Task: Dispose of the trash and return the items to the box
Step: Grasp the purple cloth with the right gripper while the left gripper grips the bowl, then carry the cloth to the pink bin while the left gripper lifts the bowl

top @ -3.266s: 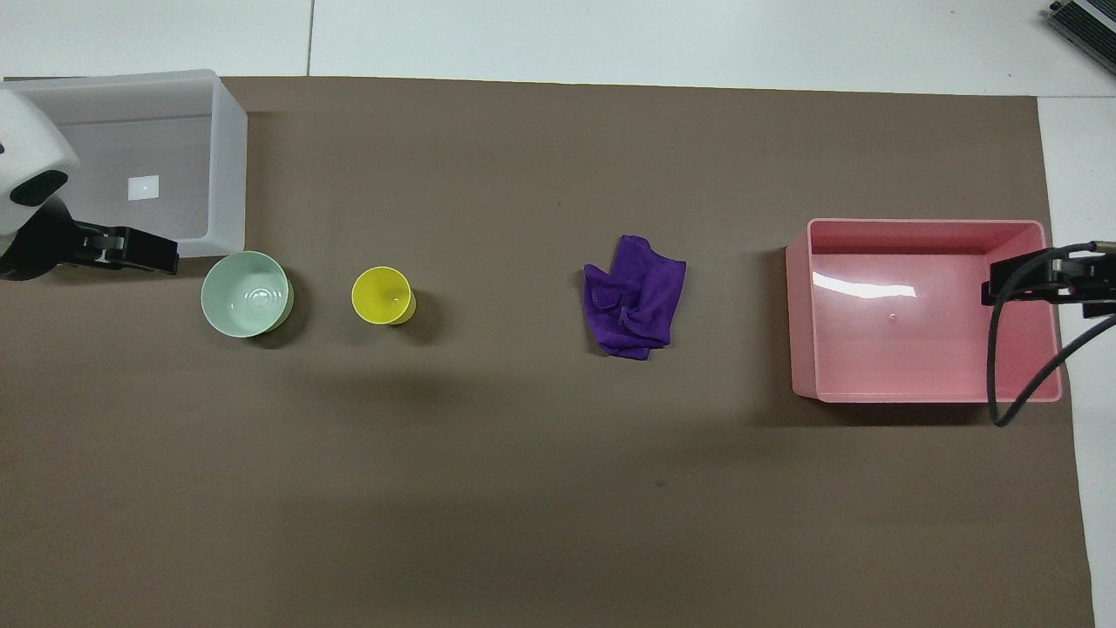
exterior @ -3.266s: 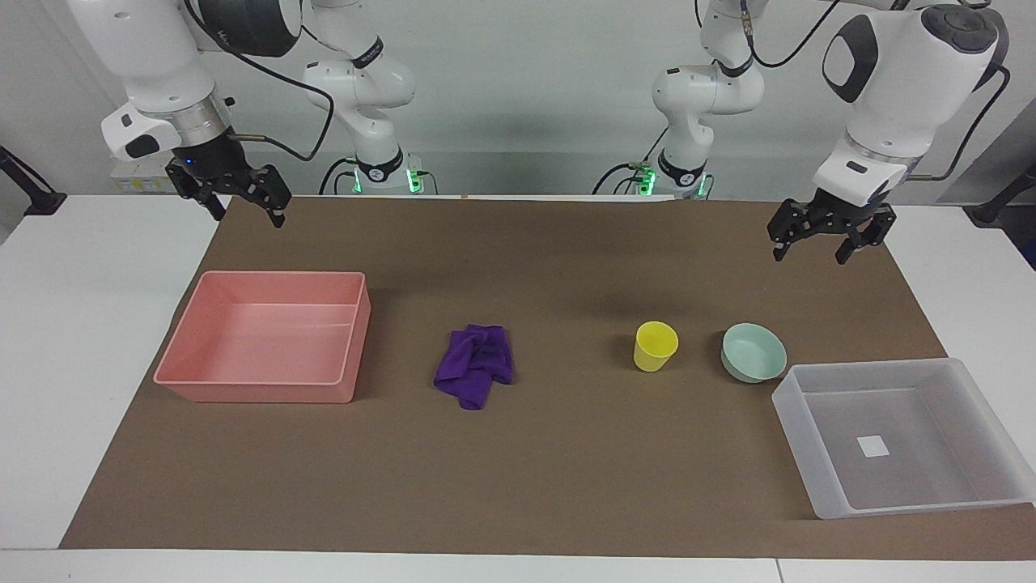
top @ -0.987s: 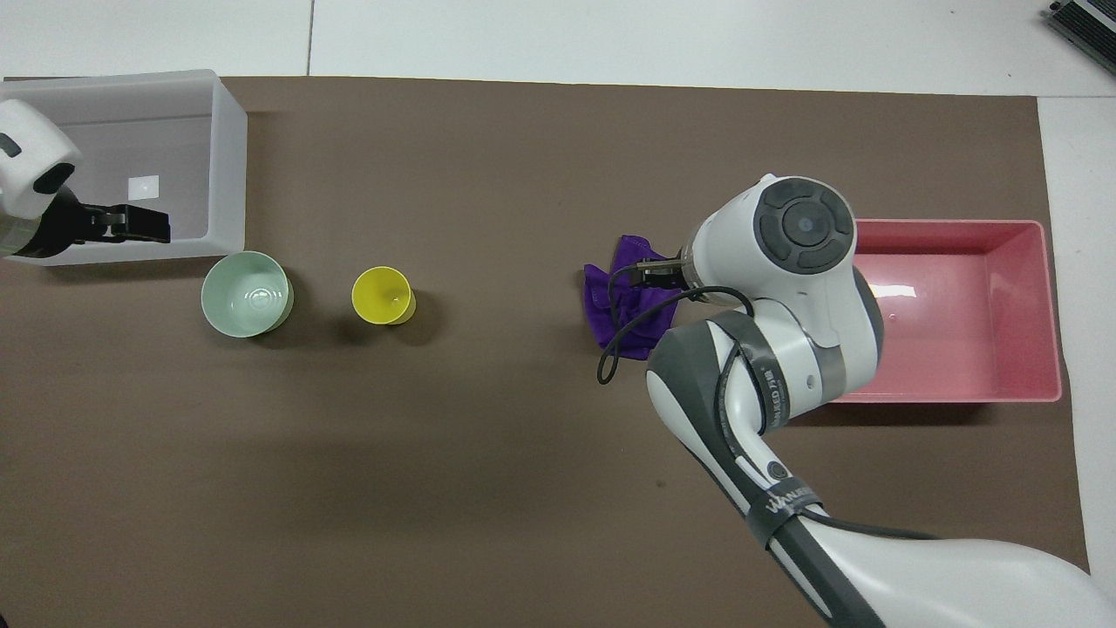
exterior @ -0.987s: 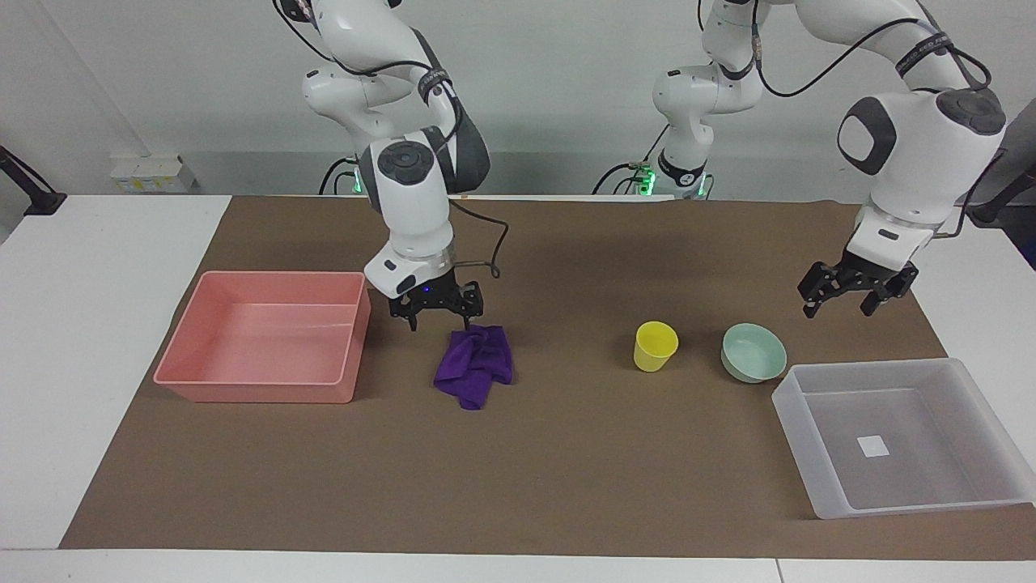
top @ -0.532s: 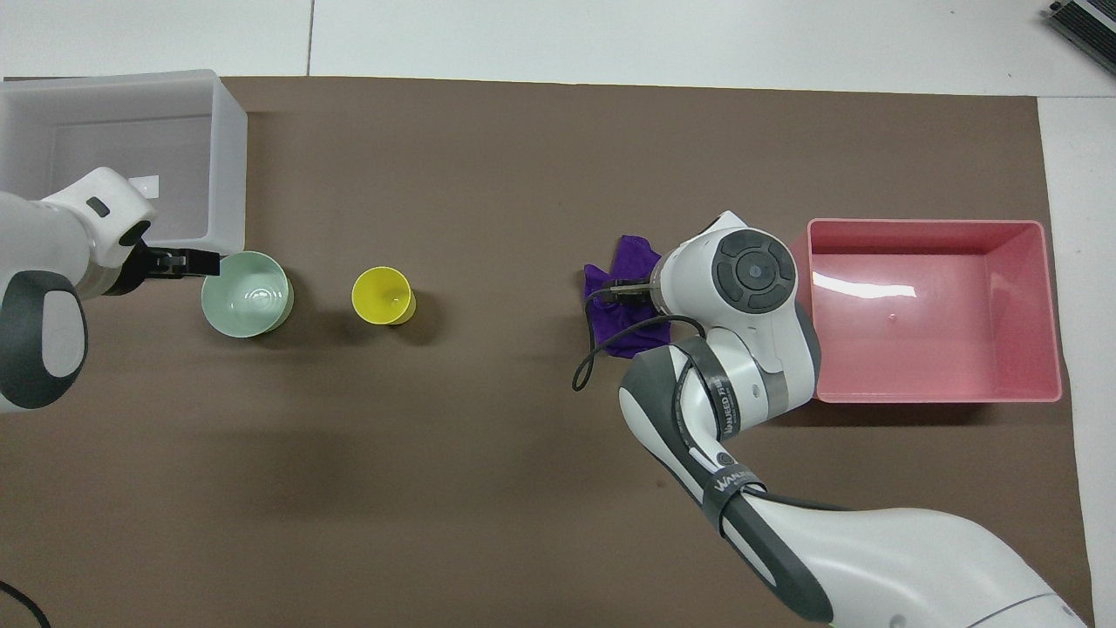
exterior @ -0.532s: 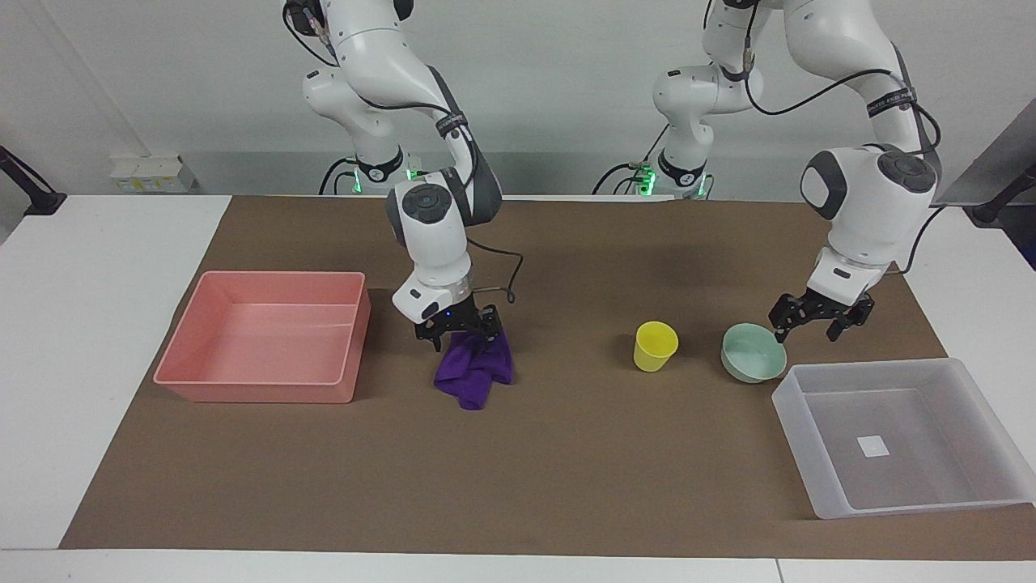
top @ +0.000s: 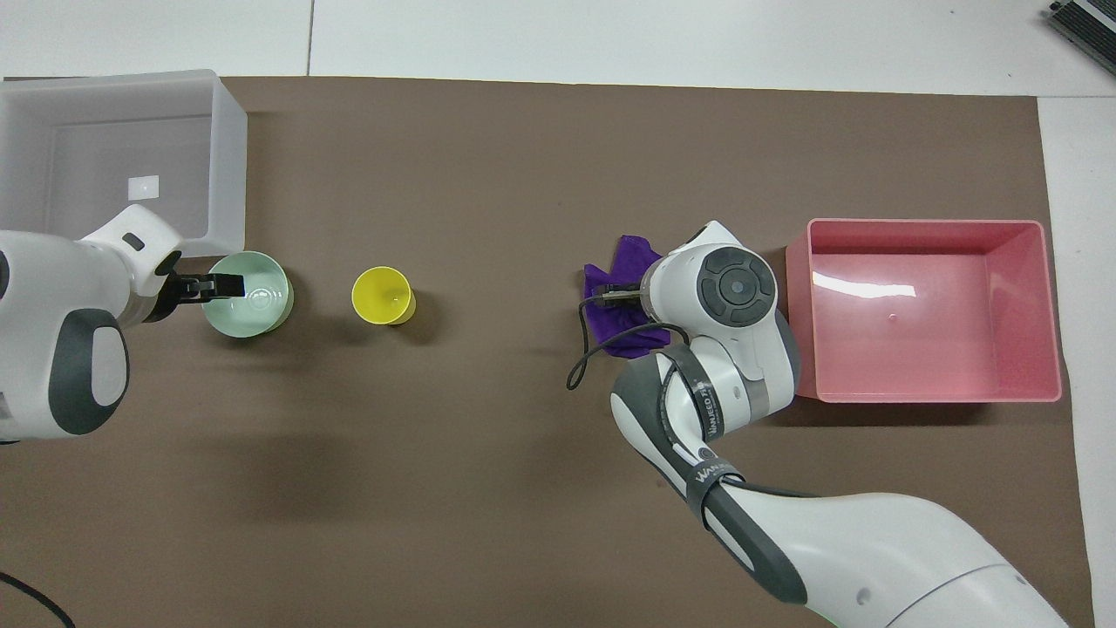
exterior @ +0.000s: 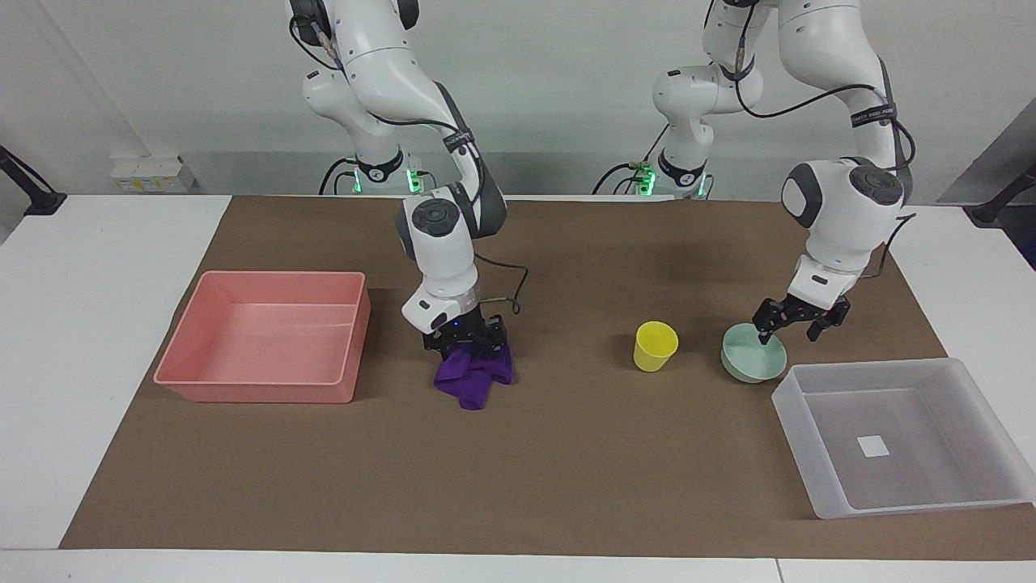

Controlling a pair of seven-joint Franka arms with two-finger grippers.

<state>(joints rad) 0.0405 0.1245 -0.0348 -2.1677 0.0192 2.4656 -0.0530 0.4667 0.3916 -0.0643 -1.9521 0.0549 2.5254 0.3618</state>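
Note:
The purple cloth (exterior: 471,382) lies crumpled at mid-table, beside the pink tray; it also shows in the overhead view (top: 610,307). My right gripper (exterior: 468,343) is down on the cloth's top, fingers open around its folds; in the overhead view my wrist hides it. The mint-green bowl (exterior: 749,362) (top: 259,301) stands next to the clear box (exterior: 874,367) (top: 229,166). My left gripper (exterior: 789,330) (top: 222,285) is open astride the bowl's rim, one finger inside. The yellow cup (exterior: 654,346) (top: 381,295) stands upright beside the bowl.
A pink tray (exterior: 259,393) (top: 802,314) sits toward the right arm's end of the table, holding nothing. The clear box holds only its white sticker (exterior: 872,446). Everything rests on a brown mat (exterior: 566,486).
My right gripper has dropped lower onto the purple cloth. My left gripper has come down from beside the bowl to straddle its rim. Cloth, bowl and cup have not moved.

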